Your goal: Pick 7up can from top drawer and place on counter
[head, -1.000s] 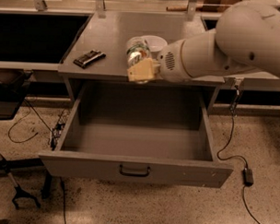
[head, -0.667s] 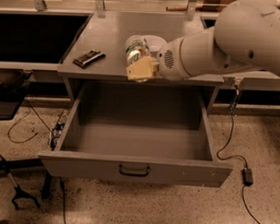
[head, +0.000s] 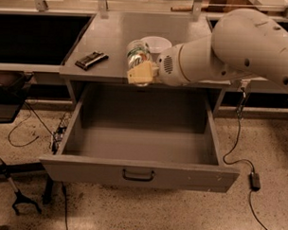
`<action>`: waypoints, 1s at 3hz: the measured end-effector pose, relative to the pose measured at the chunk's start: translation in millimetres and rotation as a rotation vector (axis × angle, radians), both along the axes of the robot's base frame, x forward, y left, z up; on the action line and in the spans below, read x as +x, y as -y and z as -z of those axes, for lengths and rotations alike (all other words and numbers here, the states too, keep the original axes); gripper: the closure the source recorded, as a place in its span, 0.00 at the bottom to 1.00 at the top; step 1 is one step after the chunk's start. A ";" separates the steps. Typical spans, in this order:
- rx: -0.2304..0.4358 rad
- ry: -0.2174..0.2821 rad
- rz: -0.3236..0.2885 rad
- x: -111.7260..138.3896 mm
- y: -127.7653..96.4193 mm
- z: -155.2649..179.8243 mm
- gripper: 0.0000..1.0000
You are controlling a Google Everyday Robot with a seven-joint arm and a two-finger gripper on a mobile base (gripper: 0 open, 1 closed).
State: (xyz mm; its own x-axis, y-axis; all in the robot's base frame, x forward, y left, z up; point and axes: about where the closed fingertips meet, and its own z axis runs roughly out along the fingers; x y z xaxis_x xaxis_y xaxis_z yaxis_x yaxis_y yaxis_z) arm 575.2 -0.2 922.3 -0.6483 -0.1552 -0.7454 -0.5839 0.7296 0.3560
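Clamping the 7up can [head: 136, 56] over the counter [head: 113, 35] front edge, the pincer [head: 140, 70] covers its lower part.

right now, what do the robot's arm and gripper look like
The arm is made of thick, rounded white shells with small dark dots and a round perforated grille at the wrist. The gripper, over the counter at its front edge and around the 7up can, shows a pale yellowish-tan blocky finger. No cables show on it.

Counter [head: 116, 38] bears a dark packet [head: 91, 60] and white bowl [head: 157, 43]; gripper [head: 141, 74] holds 7up can [head: 137, 55] above its front edge.
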 end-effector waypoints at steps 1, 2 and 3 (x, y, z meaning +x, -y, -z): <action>0.010 0.015 -0.015 22.0 -28.0 -3.5 1.00; 0.004 0.020 -0.029 48.7 -58.9 -8.2 1.00; -0.001 0.012 -0.039 76.1 -89.7 -9.8 1.00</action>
